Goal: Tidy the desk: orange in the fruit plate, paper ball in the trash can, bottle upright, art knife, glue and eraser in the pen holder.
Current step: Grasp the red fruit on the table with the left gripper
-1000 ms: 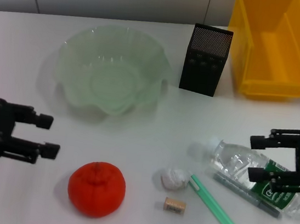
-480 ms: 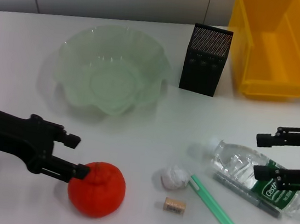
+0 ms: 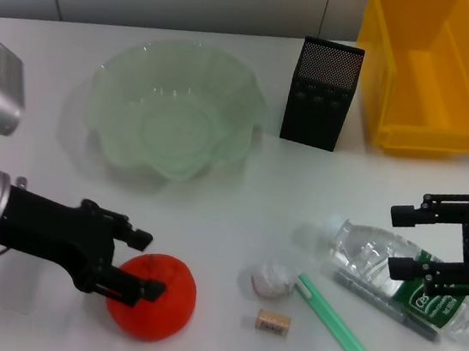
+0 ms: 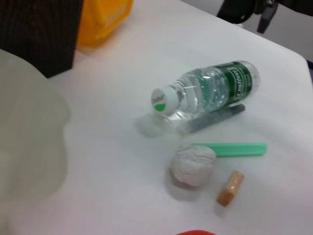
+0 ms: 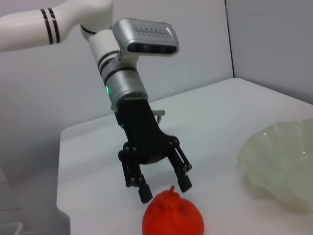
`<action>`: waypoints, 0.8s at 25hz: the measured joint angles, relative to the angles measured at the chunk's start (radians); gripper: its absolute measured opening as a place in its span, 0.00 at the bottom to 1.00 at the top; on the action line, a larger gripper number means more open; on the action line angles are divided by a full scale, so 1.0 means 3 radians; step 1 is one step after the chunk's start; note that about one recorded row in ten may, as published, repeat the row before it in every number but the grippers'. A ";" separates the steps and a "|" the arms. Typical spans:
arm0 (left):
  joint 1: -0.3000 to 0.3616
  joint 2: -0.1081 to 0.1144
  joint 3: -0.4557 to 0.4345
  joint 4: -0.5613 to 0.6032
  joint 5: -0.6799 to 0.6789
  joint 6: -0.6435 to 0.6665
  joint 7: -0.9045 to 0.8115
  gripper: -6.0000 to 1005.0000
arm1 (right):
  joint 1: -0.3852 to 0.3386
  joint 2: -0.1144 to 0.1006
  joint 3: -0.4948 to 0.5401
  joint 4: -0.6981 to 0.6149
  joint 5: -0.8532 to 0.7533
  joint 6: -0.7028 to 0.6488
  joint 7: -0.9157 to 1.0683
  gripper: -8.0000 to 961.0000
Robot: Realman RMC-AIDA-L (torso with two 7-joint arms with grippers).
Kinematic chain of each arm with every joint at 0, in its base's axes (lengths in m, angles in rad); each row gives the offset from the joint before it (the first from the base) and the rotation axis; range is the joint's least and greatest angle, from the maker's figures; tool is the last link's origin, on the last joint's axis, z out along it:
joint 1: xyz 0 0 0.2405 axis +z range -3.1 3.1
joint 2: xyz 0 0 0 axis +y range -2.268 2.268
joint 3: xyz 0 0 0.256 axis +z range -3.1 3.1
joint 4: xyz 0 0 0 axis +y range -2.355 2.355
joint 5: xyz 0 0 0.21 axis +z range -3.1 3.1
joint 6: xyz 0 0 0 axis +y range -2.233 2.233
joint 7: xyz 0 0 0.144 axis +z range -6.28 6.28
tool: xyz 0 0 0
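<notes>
The red-orange ribbed orange (image 3: 157,304) sits at the table's front left. My left gripper (image 3: 148,264) is open, its fingers straddling the orange's upper left side; the right wrist view shows that left gripper (image 5: 165,190) just above the orange (image 5: 172,220). The clear bottle (image 3: 363,249) lies on its side at the right, with my right gripper (image 3: 396,242) open just over it. Between them lie the white paper ball (image 3: 273,279), the tan eraser (image 3: 273,322) and a green art knife (image 3: 338,325). A grey stick (image 3: 378,302) rests against the bottle.
The pale green fruit plate (image 3: 117,82) stands at the back left, the black mesh pen holder (image 3: 321,92) behind the middle, and the yellow trash can (image 3: 429,80) at the back right. The left wrist view shows the bottle (image 4: 210,93), paper ball (image 4: 193,164) and eraser (image 4: 230,188).
My left arm has reached to the right until its open fingers straddle the orange. The right gripper has shifted only slightly over the bottle.
</notes>
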 joint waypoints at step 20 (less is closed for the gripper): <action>-0.0123 -0.0003 0.0116 -0.0365 -0.0057 -0.0101 0.0277 0.68 | 0.0020 0.0018 0.0011 0.0006 -0.0007 -0.0002 0.0027 0.65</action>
